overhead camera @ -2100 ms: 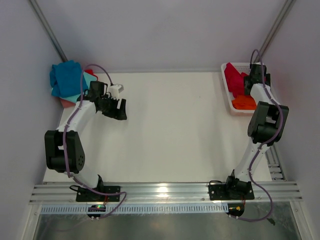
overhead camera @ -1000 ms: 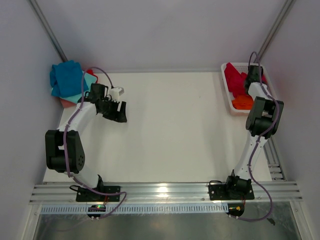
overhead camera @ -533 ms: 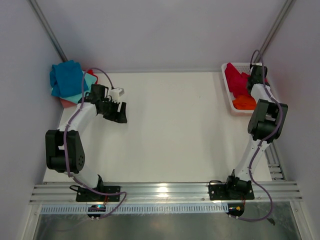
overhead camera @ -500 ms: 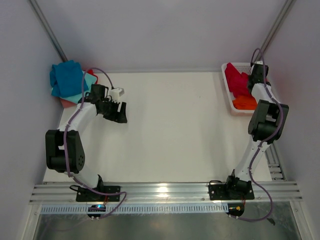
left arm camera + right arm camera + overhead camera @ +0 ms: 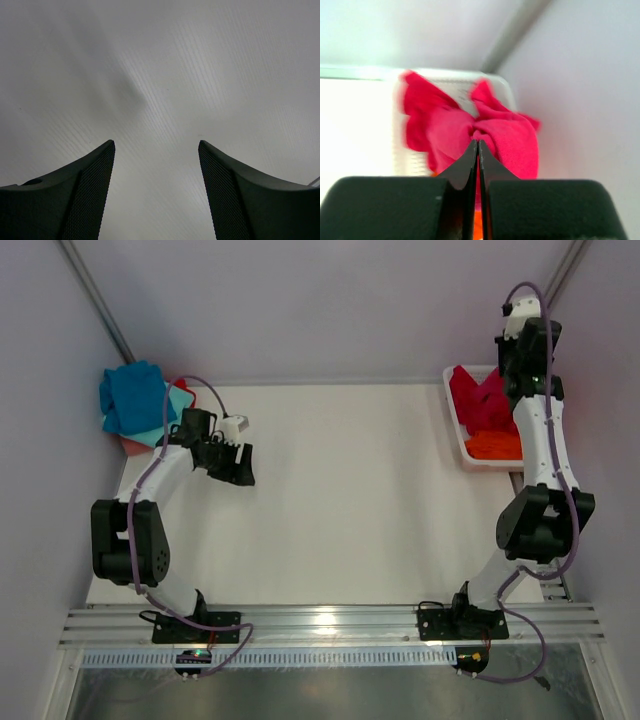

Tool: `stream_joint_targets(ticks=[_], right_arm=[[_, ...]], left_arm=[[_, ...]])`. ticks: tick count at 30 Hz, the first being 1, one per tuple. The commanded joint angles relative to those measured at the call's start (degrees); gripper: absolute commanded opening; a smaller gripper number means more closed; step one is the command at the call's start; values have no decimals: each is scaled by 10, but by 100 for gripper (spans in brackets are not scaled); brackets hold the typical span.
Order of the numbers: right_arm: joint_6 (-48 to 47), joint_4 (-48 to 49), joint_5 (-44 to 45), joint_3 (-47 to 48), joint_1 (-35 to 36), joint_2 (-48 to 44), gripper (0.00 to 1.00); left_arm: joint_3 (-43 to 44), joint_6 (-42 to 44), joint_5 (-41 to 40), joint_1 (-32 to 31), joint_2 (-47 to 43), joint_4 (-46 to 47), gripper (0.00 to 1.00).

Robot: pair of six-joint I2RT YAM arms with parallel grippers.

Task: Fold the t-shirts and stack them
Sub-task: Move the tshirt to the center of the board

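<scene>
Right gripper (image 5: 478, 145) pinches basket's (image 5: 488, 466) crimson t-shirt (image 5: 512, 137).

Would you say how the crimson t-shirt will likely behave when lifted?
Probably floppy: the crimson t-shirt bunches in folds at the shut right claw. Likely light, since a pinch holds it. It may snag on the basket.

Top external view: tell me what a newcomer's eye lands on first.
The right pincer, raised high, is shut on the large crimson cloth t-shirt over the white plastic lattice basket at the far right corner. Opposite, a blue cloth t-shirt lies heaped in the far left corner.
</scene>
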Motion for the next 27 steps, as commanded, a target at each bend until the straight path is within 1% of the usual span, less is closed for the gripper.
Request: stream_joint_targets(ticks=[1,2,3,4,5,6,7,9,10,11,13,14,15,16,19,21,23,27], right_arm=[[1,-42,-101,51,53,-71,3],[13,-58,-172,61,61,-91,3],[38,-106,-245,84,78,-107,3],[56,-107,-246,93,88,-107,3],[74,-125,-291,102,99,-121,3],[93,-138,-313,112,112,-124,3],[93,-153,-330,138,152,-128,3],[83,-196,-350,164,199,-131,3],[49,-214,-357,189,248,-132,3],[34,-243,-360,199,272,-132,3],[18,-260,-386,208,323,-141,3],[22,-269,-404,207,333,-145,3],[24,-276,-446,205,342,-147,3],[22,-286,-461,205,351,-146,3],[-11,-337,-479,206,396,-141,3],[-50,-380,-499,204,421,-140,3],[-78,-412,-528,200,431,-140,3],[-90,-432,-584,205,439,-139,3]], left_arm=[[3,-9,11,0,1,16,70],[2,-9,11,-1,1,16,70],[-1,-9,9,0,1,17,70],[-2,-9,9,-1,1,18,69],[-4,-8,9,0,1,20,69],[-9,-8,9,0,0,21,70],[-10,-7,8,0,0,21,70],[-12,-7,9,0,-1,23,70],[-13,-8,8,0,0,24,69],[-14,-8,9,0,0,25,69],[-15,-7,8,0,1,25,69],[-17,-7,7,0,-1,25,69],[-17,-5,7,0,-2,26,69],[-20,-4,6,0,-3,27,69],[-22,-3,7,0,-3,28,69],[-22,-4,9,0,-1,29,69],[-20,-4,8,0,-1,30,68],[-18,-6,10,0,3,31,69]])
